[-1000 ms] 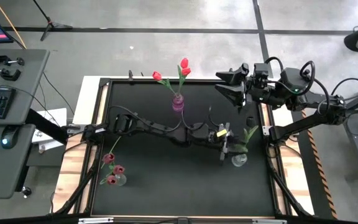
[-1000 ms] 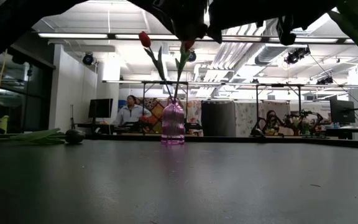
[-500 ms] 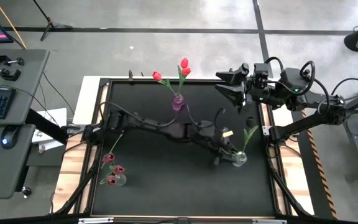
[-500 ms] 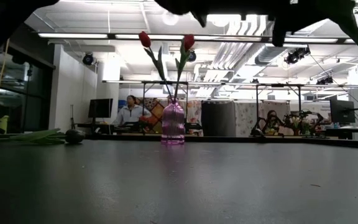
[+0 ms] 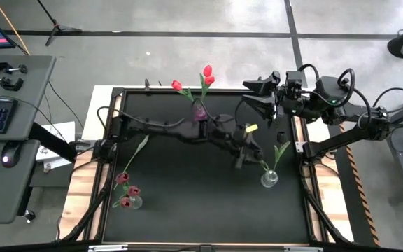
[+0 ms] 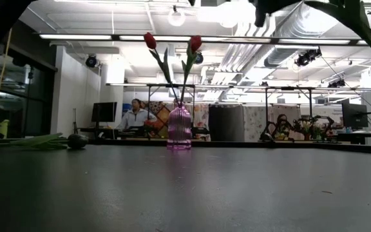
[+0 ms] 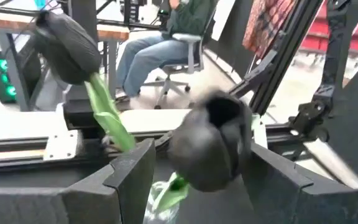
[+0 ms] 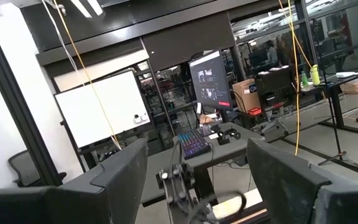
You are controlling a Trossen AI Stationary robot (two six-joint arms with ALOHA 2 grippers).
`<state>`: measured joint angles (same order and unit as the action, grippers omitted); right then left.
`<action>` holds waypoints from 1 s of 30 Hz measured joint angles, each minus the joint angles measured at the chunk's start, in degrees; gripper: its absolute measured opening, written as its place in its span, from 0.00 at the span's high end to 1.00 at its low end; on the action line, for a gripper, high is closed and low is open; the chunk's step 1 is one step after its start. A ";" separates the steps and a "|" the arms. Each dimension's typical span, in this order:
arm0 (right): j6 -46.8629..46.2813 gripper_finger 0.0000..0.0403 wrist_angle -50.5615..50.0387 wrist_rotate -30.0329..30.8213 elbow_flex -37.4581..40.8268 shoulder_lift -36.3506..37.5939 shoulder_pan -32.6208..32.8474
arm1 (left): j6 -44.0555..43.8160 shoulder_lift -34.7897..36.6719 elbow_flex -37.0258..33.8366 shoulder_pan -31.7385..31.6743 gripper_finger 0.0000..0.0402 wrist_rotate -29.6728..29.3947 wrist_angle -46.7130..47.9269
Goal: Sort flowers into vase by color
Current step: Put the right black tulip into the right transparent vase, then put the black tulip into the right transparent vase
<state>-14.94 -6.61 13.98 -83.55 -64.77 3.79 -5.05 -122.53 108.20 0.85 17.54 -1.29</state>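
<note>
Left tool [image 5: 241, 155] open, empty, centre-right above table [image 5: 187, 210], beside clear vase [image 5: 269, 179] holding dark flowers [image 7: 210, 146]; right tool [image 5: 261, 98] open, parked upper right.

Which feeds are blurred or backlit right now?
Left wrist view: the dark tulip heads up close are soft and blurred. Low view: bright ceiling lights leave the arms overhead as silhouettes, while the purple vase stays sharp. High view: evenly lit.
</note>
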 joint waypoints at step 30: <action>-1.68 0.35 -1.71 0.83 0.00 0.00 -0.02 | 0.14 18.15 -12.31 -5.23 0.46 -0.68 49.81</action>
<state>-16.62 -8.32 14.81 -83.55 -64.77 3.77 -4.91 -104.38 95.89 -4.38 16.86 48.51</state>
